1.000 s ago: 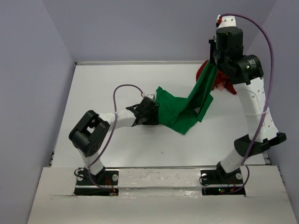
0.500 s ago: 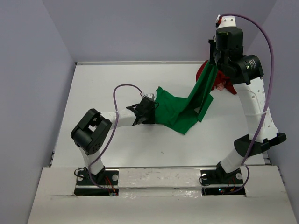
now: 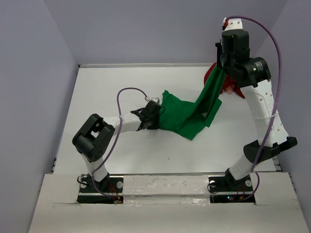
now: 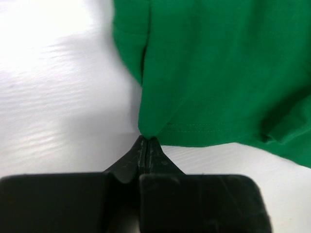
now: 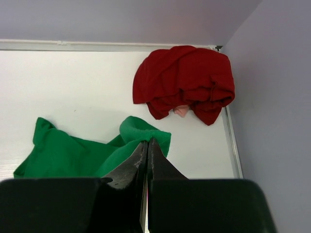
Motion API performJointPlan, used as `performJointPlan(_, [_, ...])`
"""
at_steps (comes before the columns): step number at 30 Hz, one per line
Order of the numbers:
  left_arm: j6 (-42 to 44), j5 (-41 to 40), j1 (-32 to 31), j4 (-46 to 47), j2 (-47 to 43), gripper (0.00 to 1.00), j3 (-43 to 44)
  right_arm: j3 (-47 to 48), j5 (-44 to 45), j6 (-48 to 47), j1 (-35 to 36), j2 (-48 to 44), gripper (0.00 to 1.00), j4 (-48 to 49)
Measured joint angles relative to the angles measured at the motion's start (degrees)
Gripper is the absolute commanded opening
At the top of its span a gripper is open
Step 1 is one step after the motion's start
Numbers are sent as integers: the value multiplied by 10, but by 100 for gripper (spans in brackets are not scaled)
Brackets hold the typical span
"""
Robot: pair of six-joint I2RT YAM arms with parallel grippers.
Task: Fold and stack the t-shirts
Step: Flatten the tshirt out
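The bright green t-shirt lies partly spread on the white table, and one end of it is pulled up toward the back right. My left gripper is low at its left edge, shut on a pinch of the hem; its tips meet with cloth between them. High over the back right, my right gripper is shut on a raised fold of the green t-shirt, with its tips closed. The dark red t-shirt sits crumpled in the back right corner.
A raised rim runs along the back of the table, and another rim along its right side. Grey walls stand close on three sides. A purple cable loops above the left arm.
My left gripper has shut on the green t-shirt's left hem. The right arm, still holding its fold, has barely moved.
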Motion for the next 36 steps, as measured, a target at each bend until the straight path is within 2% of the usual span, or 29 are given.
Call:
performJointPlan(5, [14,-88,-15,-153,-82,0,57,-26,30,-6,0,0,0,2])
performJointPlan(9, [39,-139,-24,-250,-195,0,203,-27,55,-16,0,-3,0,5])
performJointPlan(11, [56,-161,-26,-287,-245,0,309,-27,63,-19,0,-11,0,6])
performJointPlan(15, [83,-199,-27,-358,-314,0,453,-42,76,-20,0,-49,0,13])
performJointPlan(17, [94,-214,-27,-386,-330,0,497,-48,78,-16,0,-72,0,11])
performJointPlan(22, [102,-238,-27,-478,-373,0,564,-64,80,-3,2,-143,0,7])
performJointPlan(26, [108,-249,-27,-537,-392,0,613,-35,80,-1,8,-184,0,-4])
performJointPlan(30, [127,-264,-28,-553,-399,0,665,23,71,-1,9,-219,0,-3])
performJointPlan(36, [163,-304,-28,-542,-392,0,724,44,64,0,12,-215,0,2])
